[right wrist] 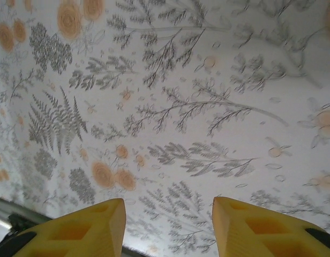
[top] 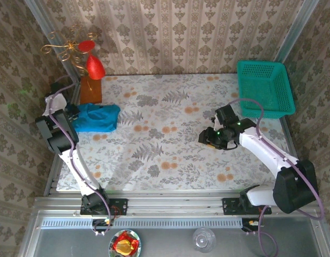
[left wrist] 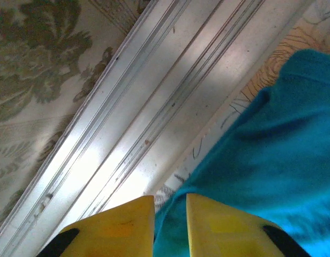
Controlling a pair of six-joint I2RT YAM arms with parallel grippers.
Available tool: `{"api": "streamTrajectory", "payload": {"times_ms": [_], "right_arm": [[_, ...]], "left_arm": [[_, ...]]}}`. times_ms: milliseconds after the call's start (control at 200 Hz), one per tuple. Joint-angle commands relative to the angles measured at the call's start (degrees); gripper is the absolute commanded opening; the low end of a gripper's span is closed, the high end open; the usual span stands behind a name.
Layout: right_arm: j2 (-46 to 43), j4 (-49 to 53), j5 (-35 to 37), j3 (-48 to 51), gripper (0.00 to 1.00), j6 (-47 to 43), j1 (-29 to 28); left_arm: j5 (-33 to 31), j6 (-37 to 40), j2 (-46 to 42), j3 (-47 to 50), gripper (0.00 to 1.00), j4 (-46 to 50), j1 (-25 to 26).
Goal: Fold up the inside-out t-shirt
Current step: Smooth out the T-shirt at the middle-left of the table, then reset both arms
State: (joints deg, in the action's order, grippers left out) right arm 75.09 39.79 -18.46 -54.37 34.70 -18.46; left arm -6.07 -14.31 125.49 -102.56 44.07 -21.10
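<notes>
green basket (top: 261, 88) stands at the table's (top: 165, 155) far right corner, its mesh floor in plain sight. off the table, on the ledge before its near edge, a small bowl (top: 112, 243) holds something red and yellow (top: 125, 245); a glass (top: 204, 239) stands well to its right.

the shirt (top: 98, 118) lies folded into a compact, roughly rectangular bundle at the table's left edge, about halfway along it, well apart from the basket. the left gripper (top: 74, 115) is at the bundle's left end, right against the cloth. in the left wrist view the gripper (left wrist: 170, 199) has its yellow fingers (left wrist: 117, 225) drawn close, with a thin gap between them; teal shirt (left wrist: 272, 160) shows in that gap and spreads away to the right, with the metal frame rail (left wrist: 154, 96) beyond. whether the cloth is pinched or only lies behind the gap, i cannot tell.

the right gripper (top: 204, 137) hangs over the table's right half, well apart from the shirt. in its wrist view the gripper (right wrist: 169, 202) stands open, fingers wide apart above the flowered table top.
</notes>
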Motion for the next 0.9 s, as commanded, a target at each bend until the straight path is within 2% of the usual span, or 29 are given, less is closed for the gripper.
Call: {"api": "streamTrajectory", "payload": {"times_ms": [0, 145, 215, 285, 330, 370, 380, 545, 735, 820, 895], "right_arm": [[-2.48, 4.17, 9.04, -2.7, 0.5, -4.38, 0.76], [-4.99, 0.9, 16.64, -1.74, 0.6, -6.43, 2.93], [-5.18, -0.91, 18.9, -1.31, 0.69, -7.46, 4.55], [-4.75, -2.03, 21.28, -1.34, 0.83, -8.31, 6.45], [-4.51, -2.69, 22.45, -1.33, 0.99, -8.87, 7.72], [-4.35, -3.44, 23.2, -1.12, 1.0, -9.15, 8.89], [-4.34, -3.65, 23.34, -1.1, 1.0, -9.22, 9.23], [-5.7, -8.37, 28.12, 1.93, 1.0, -11.72, 12.98], [-8.35, -19.16, 39.91, 9.68, 1.0, -16.21, 15.9], [-8.73, -25.57, 40.37, 14.14, 1.0, -17.43, 18.14], [-9.03, -33.37, 39.56, 18.6, 1.0, -20.35, 18.94]], "left_arm": [[3.16, -2.42, -8.48, 3.41, 0.26, -3.34, -0.23], [7.2, -4.84, -17.47, 14.56, 0.39, -11.28, 0.16], [8.92, -6.37, -22.41, 21.15, 0.47, -16.63, 0.82], [10.18, -7.4, -26.46, 27.14, 0.56, -20.91, 2.04], [10.94, -7.52, -28.52, 30.58, 0.77, -23.16, 3.21], [11.3, -7.29, -30.07, 33.31, 0.97, -24.69, 4.36], [11.15, -7.26, -30.49, 33.92, 0.99, -24.97, 4.68], [7.37, -5.8, -36.37, 43.41, 1.0, -29.61, 9.77], [-5.39, 0.06, -43.06, 54.04, 1.0, -38.02, 17.6], [-12.2, 3.97, -45.41, 58.35, 1.0, -42.71, 21.28], [-15.77, 7.71, -46.77, 61.73, 1.0, -47.09, 23.71]]}}
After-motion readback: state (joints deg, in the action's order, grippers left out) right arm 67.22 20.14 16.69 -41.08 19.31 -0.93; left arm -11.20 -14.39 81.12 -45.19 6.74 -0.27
